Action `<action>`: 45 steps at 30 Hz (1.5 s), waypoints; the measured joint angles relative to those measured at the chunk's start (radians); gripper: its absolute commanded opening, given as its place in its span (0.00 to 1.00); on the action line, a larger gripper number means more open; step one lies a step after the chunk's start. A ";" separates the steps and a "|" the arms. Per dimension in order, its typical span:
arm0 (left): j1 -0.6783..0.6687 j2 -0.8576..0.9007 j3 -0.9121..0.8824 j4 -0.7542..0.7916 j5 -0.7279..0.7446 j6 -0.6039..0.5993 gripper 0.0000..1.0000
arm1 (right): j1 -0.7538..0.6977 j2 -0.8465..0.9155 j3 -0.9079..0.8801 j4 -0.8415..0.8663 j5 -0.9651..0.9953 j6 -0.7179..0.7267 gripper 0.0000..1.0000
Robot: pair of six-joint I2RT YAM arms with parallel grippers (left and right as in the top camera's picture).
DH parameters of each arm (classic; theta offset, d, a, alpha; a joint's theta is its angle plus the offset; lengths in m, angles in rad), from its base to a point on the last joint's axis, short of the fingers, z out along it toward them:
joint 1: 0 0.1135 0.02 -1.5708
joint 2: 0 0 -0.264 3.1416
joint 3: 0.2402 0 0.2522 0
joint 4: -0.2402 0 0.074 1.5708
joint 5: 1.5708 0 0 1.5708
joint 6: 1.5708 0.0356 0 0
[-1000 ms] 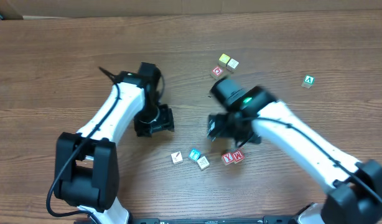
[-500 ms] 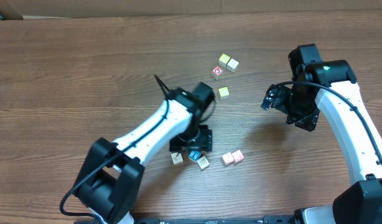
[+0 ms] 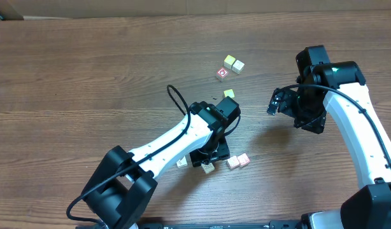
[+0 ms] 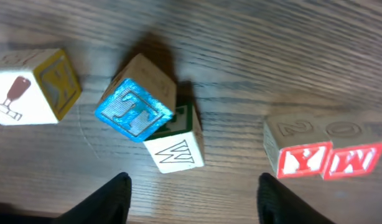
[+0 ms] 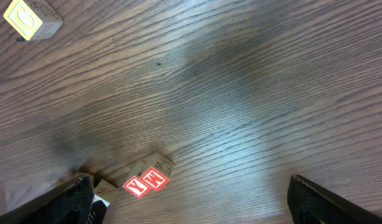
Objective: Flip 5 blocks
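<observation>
In the left wrist view a teal-faced block (image 4: pixel 134 109) lies flat at an angle beside a pale block printed W (image 4: pixel 176 149). A white block with a dark mark (image 4: pixel 26 88) lies to the left. Two red-printed blocks, Y (image 4: pixel 299 159) and W (image 4: pixel 356 159), lie side by side to the right. My left gripper (image 4: pixel 194 200) hovers open just in front of the W block, nothing between its fingers. From overhead it (image 3: pixel 210 154) covers the teal block. My right gripper (image 5: pixel 191 202) (image 3: pixel 276 102) is open and off to the right, the red pair (image 5: pixel 145 180) below it.
Two plain yellow and cream cubes (image 3: pixel 233 63) and a red-printed cube (image 3: pixel 221 74) lie at the back centre. Another yellow cube (image 3: pixel 229 94) sits just beyond the left arm. A cable loop (image 3: pixel 176 97) rises from the left arm.
My left arm has swung right over the block cluster, and the teal block still lies flat beside the W block. The right arm drew back to the right a second ago and has held still since.
</observation>
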 measured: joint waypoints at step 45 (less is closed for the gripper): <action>-0.022 0.066 -0.054 0.199 0.012 -0.129 0.20 | 0.000 0.000 0.000 -0.032 0.000 -0.050 1.00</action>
